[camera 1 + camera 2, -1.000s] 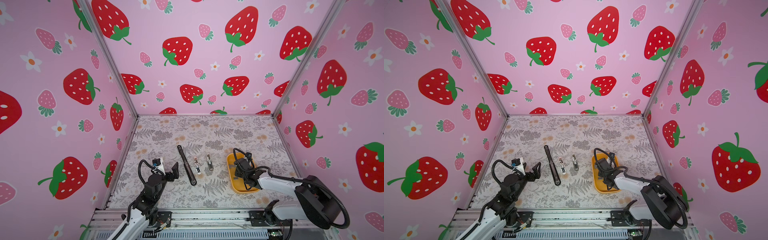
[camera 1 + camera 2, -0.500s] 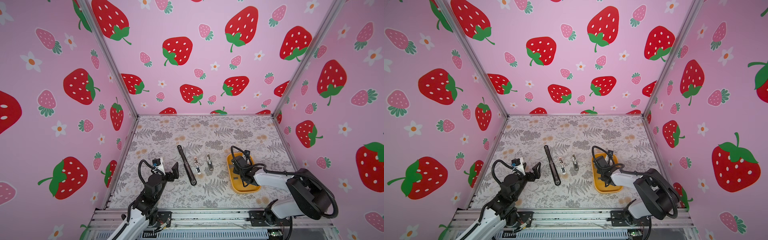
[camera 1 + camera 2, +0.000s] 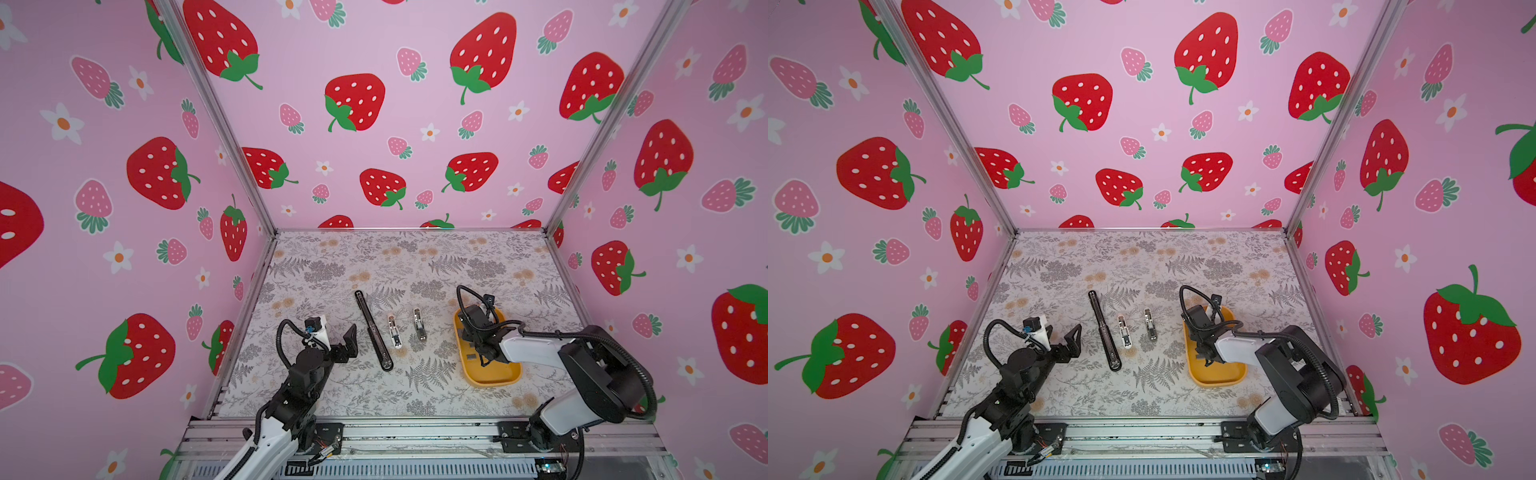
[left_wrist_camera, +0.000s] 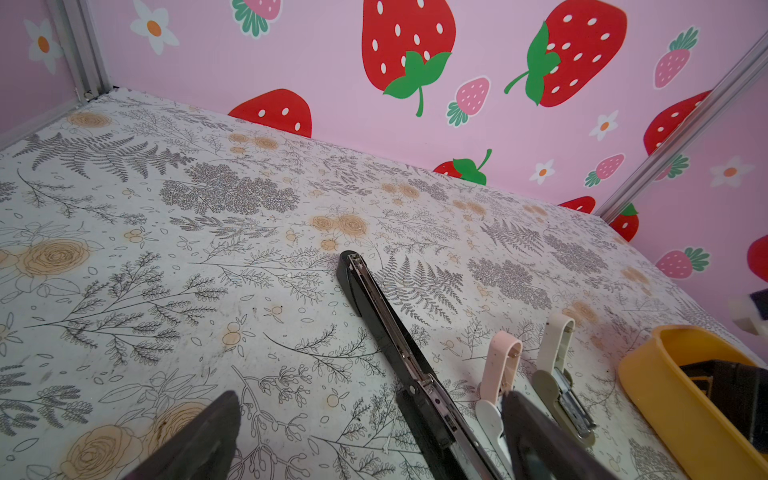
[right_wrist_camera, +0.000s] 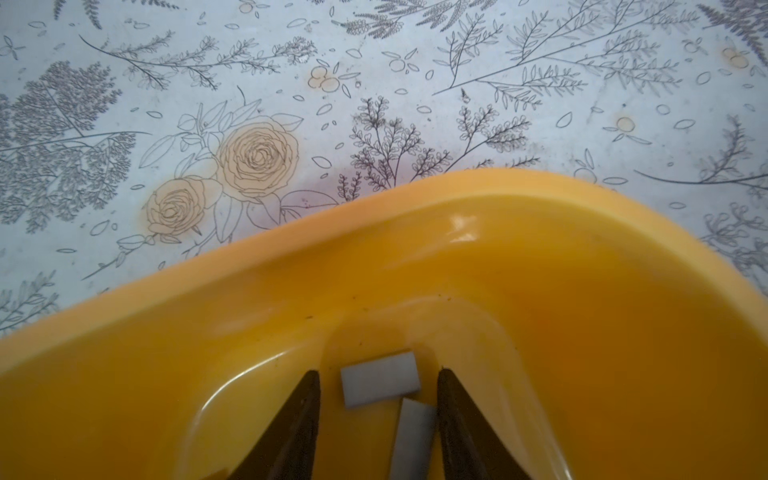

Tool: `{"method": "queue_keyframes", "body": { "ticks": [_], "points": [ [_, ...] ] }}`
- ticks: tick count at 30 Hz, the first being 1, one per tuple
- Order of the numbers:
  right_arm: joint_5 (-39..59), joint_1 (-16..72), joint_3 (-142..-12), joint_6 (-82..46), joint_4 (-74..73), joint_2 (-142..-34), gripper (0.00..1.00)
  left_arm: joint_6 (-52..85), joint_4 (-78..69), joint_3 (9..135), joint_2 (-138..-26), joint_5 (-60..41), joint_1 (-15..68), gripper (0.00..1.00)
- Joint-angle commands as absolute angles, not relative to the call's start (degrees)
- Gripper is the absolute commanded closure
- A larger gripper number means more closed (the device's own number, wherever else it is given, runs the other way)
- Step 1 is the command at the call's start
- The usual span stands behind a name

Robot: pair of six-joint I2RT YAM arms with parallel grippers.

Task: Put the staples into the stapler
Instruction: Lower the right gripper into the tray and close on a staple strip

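Two grey staples point(image 5: 380, 379) point(image 5: 411, 436) lie on the floor of the yellow tray point(image 5: 374, 208). My right gripper point(image 5: 379, 374) is down inside the tray point(image 3: 494, 380), open, with both strips between its fingers and no grip on either. A long black stapler point(image 3: 372, 328) lies opened flat on the mat. To its right lie a small pink stapler point(image 3: 394, 331) and a small beige stapler point(image 3: 419, 324), both opened. My left gripper point(image 3: 336, 345) hovers wide open just left of the black stapler point(image 4: 386, 328), holding nothing.
The floral mat is boxed in by pink strawberry walls on three sides. An aluminium rail point(image 3: 415, 432) runs along the front edge. The tray point(image 3: 1217, 380) stands right of the small staplers. One more grey staple point(image 3: 471, 356) lies in the tray beside the right gripper.
The right arm has swung a little to the left over the tray and its jaws have narrowed slightly. The left arm has not moved.
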State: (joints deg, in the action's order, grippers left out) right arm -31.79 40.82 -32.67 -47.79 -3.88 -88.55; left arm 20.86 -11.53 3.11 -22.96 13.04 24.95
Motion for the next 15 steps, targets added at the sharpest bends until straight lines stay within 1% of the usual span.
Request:
{"method": "queue_keyframes", "body": {
  "ticks": [1,7,9,13,15],
  "points": [
    [-32.8,40.6,-31.3,-48.6,3.4,-89.1,0.53,21.5,-11.1,3.2,-22.5,14.0,24.8,0.01],
    [-31.8,40.8,-28.7,-48.4,2.9,-86.2,0.56,21.5,-11.1,3.2,-22.6,14.1,24.8,0.01],
    [-31.5,40.7,-28.4,-48.2,2.6,-85.9,0.59,21.5,-11.1,3.3,-22.5,14.1,24.8,0.01],
    [-31.2,40.8,-28.7,-47.6,2.8,-86.3,0.68,21.5,-11.1,3.2,-22.6,14.0,24.8,0.01],
    [-31.2,40.7,-28.8,-47.6,2.9,-86.4,0.71,21.5,-11.1,3.3,-22.5,14.0,24.8,0.01]
  ]
}}
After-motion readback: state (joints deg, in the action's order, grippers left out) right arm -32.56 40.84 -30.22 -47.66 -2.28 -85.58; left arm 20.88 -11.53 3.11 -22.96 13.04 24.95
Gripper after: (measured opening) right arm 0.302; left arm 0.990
